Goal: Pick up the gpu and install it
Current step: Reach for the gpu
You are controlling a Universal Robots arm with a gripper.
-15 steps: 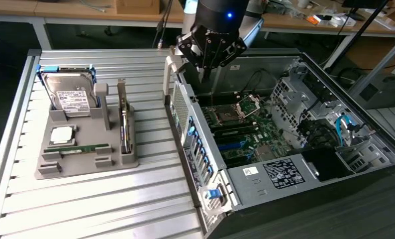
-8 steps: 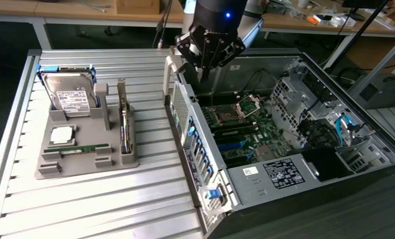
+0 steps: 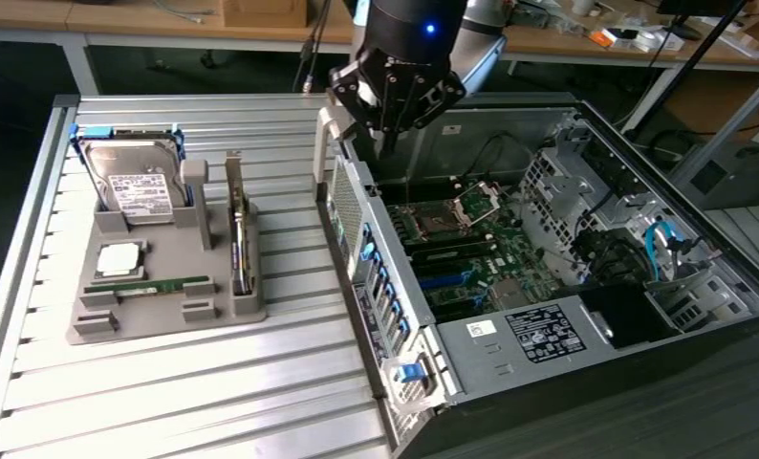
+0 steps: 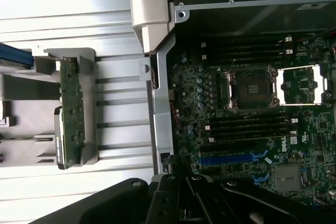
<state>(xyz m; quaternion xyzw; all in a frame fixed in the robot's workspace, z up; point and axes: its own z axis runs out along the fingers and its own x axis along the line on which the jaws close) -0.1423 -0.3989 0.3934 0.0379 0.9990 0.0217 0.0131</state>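
The gpu (image 3: 239,229) stands on its edge in a slot of the grey holder tray (image 3: 162,320), at the exterior view's left. In the wrist view the gpu (image 4: 71,111) shows as a thin green board seen edge-on, with a dark part low on its side. My gripper (image 3: 386,142) hangs above the open computer case's (image 3: 393,316) near wall, well apart from the gpu. Its black fingers (image 4: 167,192) are drawn together with nothing between them. The motherboard (image 4: 247,129) lies inside the case, with a blue card slot (image 4: 236,157) near the gripper.
On the holder tray a silver hard drive (image 3: 138,186) stands upright, a long green memory stick (image 3: 150,284) lies flat and a square chip (image 3: 119,258) lies beside it. The case holds the open processor socket (image 4: 249,87), cables and a power supply (image 3: 546,330). The ribbed metal table (image 3: 201,402) spreads around.
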